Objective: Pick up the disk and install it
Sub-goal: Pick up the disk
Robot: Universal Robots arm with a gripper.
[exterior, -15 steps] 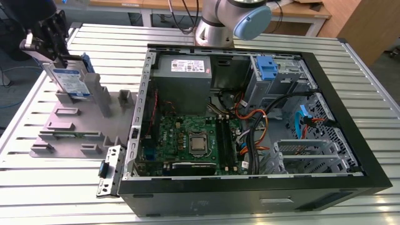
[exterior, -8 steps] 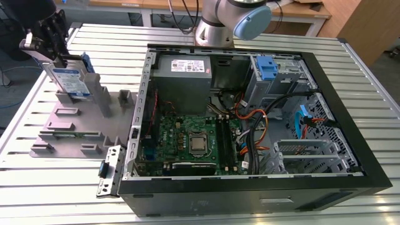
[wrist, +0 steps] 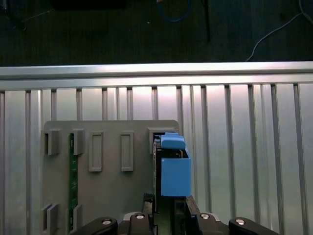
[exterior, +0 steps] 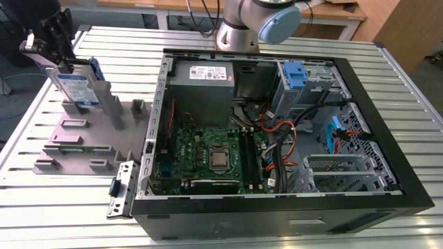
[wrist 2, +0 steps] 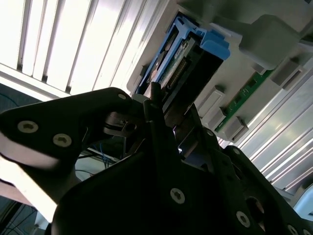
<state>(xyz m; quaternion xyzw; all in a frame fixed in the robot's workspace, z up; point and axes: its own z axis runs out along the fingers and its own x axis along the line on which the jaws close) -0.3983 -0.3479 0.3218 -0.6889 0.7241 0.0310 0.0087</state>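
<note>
The disk (exterior: 74,85) stands on edge at the far end of the grey slotted tray (exterior: 76,145), at the exterior view's left; it is silver with a blue-and-white label and blue side rails. My gripper (exterior: 69,66) comes down on its top edge, with a black finger on each flat face, shut on it. In the first wrist view the disk's blue rail (wrist: 173,169) runs out from between the fingers (wrist: 149,203) over the tray (wrist: 110,196). In the second wrist view the disk (wrist 2: 183,63) sits just beyond the black fingers (wrist 2: 156,122). Its lower edge is level with the tray's slot posts.
An open computer case (exterior: 277,129) lies at the exterior view's right, with motherboard, cables and a drive bay with a blue latch (exterior: 296,75). A green board (exterior: 72,149) lies in the tray. A small bracket (exterior: 119,189) lies beside the case. The arm's base (exterior: 256,21) stands behind.
</note>
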